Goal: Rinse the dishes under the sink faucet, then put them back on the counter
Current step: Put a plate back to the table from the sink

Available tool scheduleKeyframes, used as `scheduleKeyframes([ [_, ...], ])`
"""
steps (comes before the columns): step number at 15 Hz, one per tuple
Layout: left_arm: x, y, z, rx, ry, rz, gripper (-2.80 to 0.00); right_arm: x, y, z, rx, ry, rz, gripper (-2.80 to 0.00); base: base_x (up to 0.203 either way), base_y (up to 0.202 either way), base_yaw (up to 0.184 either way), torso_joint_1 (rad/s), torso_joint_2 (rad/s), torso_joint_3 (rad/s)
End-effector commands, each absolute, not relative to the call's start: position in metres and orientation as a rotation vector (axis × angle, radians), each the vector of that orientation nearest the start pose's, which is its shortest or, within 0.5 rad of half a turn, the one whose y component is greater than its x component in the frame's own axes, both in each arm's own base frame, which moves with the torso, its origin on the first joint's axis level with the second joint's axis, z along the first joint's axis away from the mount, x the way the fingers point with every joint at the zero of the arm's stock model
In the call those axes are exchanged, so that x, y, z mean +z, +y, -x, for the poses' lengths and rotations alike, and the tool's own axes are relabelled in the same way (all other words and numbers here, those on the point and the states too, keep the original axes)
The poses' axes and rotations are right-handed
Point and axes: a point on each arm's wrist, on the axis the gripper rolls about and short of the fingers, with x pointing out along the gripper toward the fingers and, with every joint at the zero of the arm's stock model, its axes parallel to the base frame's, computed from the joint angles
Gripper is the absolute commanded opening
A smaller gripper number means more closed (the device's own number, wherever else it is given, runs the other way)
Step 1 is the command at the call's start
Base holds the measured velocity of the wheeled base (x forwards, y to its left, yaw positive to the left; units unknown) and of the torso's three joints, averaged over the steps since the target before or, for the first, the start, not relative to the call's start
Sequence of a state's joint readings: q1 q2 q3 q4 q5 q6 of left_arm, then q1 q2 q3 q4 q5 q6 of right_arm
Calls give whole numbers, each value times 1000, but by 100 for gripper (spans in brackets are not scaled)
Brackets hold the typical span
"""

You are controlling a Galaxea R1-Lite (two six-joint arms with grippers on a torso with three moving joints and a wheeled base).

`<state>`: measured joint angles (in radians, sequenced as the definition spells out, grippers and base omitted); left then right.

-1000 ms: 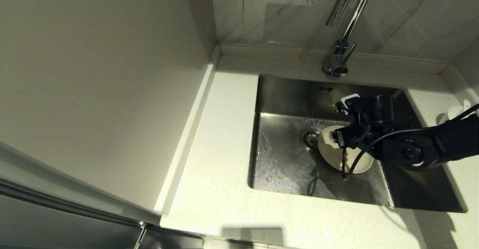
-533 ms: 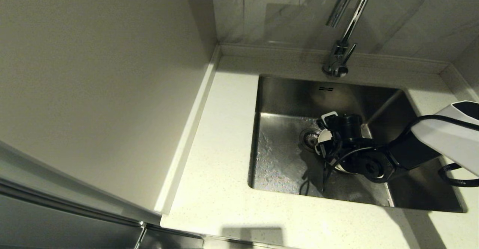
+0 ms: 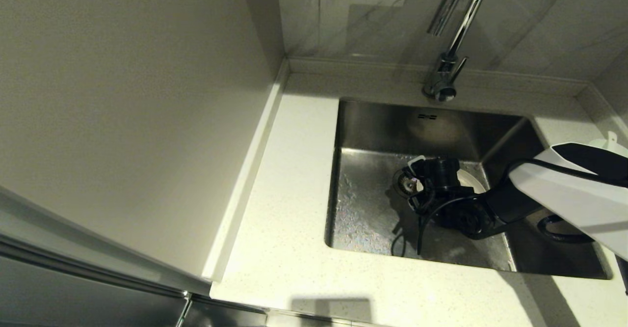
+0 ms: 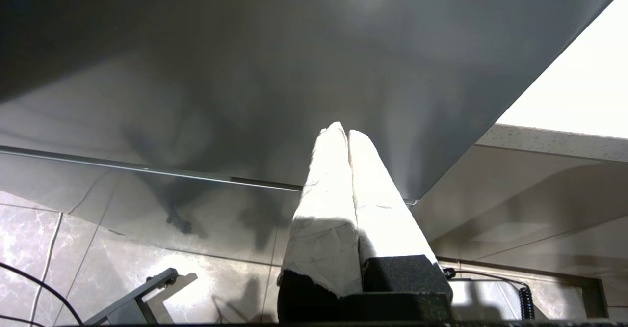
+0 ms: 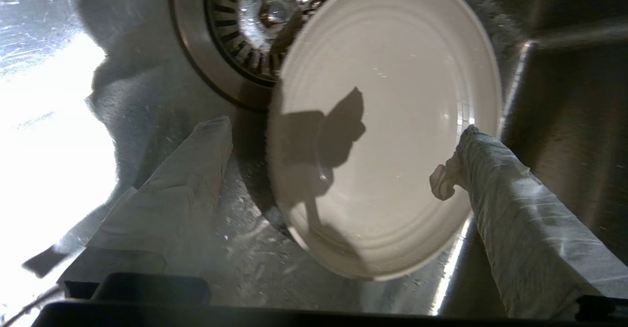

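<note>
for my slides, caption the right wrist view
Open right gripper straddling the cream plate beside the drain strainer in the sink.

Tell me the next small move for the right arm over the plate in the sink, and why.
Probably lower a little further, then close. The right end effector is open, its fingers standing on either side of the plate, which lies on the sink floor beside the drain strainer. Nothing is gripped yet. The left end effector is parked, shut.
</note>
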<state>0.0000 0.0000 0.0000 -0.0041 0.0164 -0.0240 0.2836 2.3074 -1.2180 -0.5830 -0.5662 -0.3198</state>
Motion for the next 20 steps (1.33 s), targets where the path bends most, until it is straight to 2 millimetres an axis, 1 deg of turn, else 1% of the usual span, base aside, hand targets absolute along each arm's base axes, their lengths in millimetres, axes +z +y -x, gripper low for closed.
scheduleKeyframes([
  [1, 76, 0, 23, 17, -8, 25, -280, 41, 111, -427, -205, 524, 532, 0, 0, 0, 0, 0, 0, 0],
  [4, 76, 0, 23, 17, -9, 25, -280, 35, 111, -430, -211, 532, 535, 0, 0, 0, 0, 0, 0, 0],
  [9, 76, 0, 23, 17, -8, 25, -280, 34, 111, -447, -255, 504, 533, 0, 0, 0, 0, 0, 0, 0],
  [16, 76, 0, 23, 17, -8, 25, -280, 31, 109, -456, -281, 495, 543, 0, 0, 0, 0, 0, 0, 0],
  [20, 76, 0, 23, 17, -8, 25, -280, 29, 109, -457, -280, 499, 557, 0, 0, 0, 0, 0, 0, 0],
])
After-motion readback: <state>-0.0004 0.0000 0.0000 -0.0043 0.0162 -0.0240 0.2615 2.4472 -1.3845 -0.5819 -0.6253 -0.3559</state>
